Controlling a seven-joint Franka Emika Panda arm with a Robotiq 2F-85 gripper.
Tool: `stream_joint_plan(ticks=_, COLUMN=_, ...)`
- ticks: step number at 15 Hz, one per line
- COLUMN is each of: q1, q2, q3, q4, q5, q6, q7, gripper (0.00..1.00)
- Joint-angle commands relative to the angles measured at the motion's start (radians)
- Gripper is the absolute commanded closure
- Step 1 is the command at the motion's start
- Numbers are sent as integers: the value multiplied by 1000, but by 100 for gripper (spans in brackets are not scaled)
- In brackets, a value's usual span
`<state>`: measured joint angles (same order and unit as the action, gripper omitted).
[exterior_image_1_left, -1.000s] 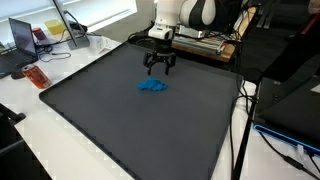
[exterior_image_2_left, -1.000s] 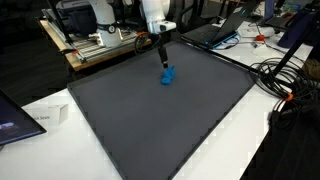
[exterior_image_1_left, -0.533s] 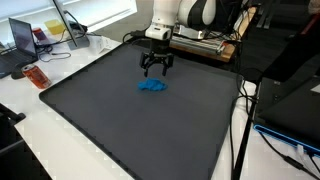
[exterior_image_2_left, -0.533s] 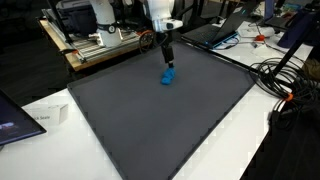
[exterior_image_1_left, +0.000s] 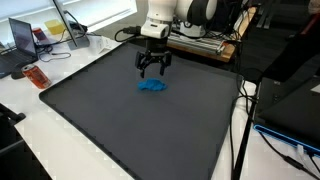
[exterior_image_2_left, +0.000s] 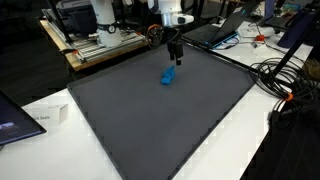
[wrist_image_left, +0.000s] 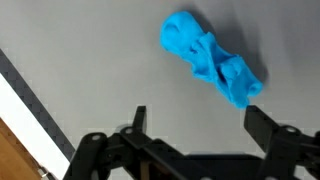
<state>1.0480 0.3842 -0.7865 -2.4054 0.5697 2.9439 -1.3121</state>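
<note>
Dark mat (exterior_image_1_left: 120, 130) carries a blue cloth (exterior_image_1_left: 153, 87); your gripper (exterior_image_1_left: 154, 73) hangs spread near it, empty. Center over the bunched middle, then descend straight.

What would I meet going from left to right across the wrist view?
white table edge → black finger → blue crumpled cloth → second black finger
</note>
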Motion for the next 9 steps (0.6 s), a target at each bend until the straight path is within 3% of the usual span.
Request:
stream_joint_plan(ticks=1, q1=98, q2=34, q3=-110, q4=68, q5=-92, q6=-123, q7=87, gripper=0)
stream_joint_plan(ticks=5, q1=166, q2=54, q3=-183, q4=136, q5=-146, q6=-294, q7=185, gripper=0)
stream_joint_plan(ticks=6, q1=157, q2=32, q3=-170, q4=143, q5=-130, q6=-327, q7=184, gripper=0)
stream_joint_plan(ticks=7, q1=-10, q2=-55, q3=-4, q4=98, q5=-309, q6=-208, q7=281, gripper=0)
stream_joint_plan(ticks=9, q1=-13, q2=-59, q3=2, q4=120, q5=-309, q6=-250, q7=295, gripper=0)
